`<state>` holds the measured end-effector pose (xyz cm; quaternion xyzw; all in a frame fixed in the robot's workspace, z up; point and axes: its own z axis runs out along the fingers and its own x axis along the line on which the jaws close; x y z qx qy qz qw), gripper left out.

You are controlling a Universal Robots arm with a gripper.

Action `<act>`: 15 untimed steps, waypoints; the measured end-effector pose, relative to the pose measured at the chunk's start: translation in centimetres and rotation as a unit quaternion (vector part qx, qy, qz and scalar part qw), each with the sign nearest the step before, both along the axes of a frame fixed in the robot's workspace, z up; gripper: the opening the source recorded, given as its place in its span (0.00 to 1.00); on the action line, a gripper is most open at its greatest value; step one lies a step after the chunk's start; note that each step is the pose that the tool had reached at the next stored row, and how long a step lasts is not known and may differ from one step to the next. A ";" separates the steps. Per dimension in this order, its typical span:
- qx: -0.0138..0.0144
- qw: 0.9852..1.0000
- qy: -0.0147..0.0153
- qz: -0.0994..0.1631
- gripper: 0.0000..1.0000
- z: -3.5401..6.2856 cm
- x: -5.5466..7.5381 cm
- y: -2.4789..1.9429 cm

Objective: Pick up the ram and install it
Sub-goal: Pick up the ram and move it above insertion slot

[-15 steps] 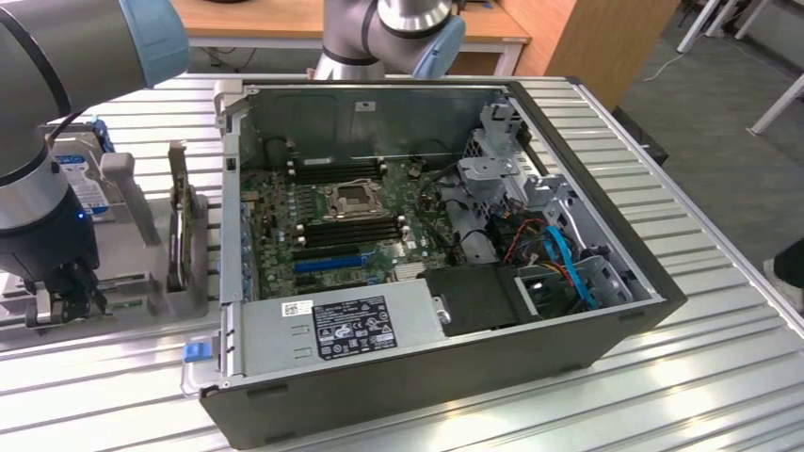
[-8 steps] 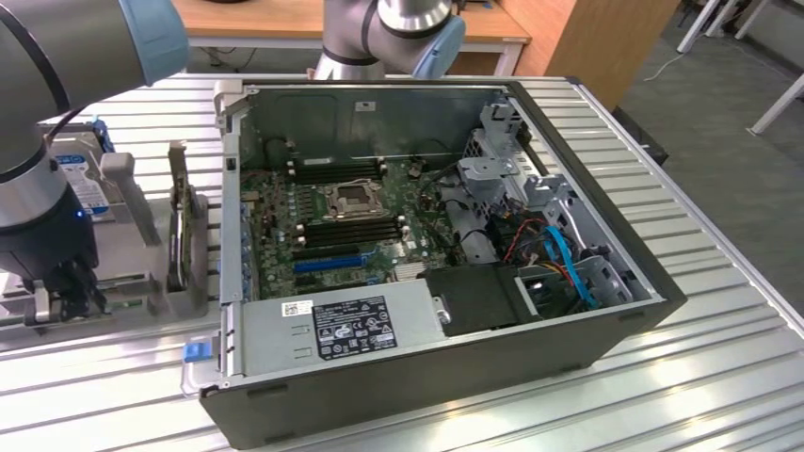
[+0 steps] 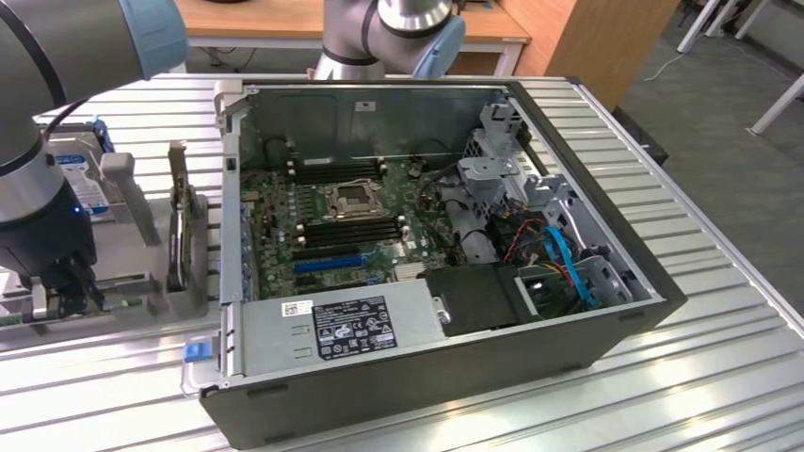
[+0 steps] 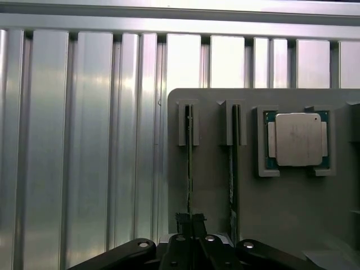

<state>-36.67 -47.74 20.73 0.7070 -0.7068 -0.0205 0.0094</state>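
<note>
Down close, the black end effector pinches shut on the ram, a thin stick standing on edge in a slotted matte grey holder. Just beside it stands a second stick, then a square silver processor. Beyond lies the ribbed, shiny metal tabletop.

Exterior view: elevated, angled down over the open computer case on the ribbed surface, at middle range. Wrist view: close, facing straight down past the claw onto the grey holder tray. Shared: tray and surface at the exterior view's left.
</note>
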 end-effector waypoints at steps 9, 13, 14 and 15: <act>0.000 1.000 0.000 0.001 0.11 0.14 0.0 -0.01; 0.001 1.000 0.000 0.001 0.11 0.55 0.0 0.00; 0.001 1.000 0.000 0.001 0.11 0.68 0.0 0.00; 0.001 1.000 0.000 0.001 0.11 0.81 0.0 0.00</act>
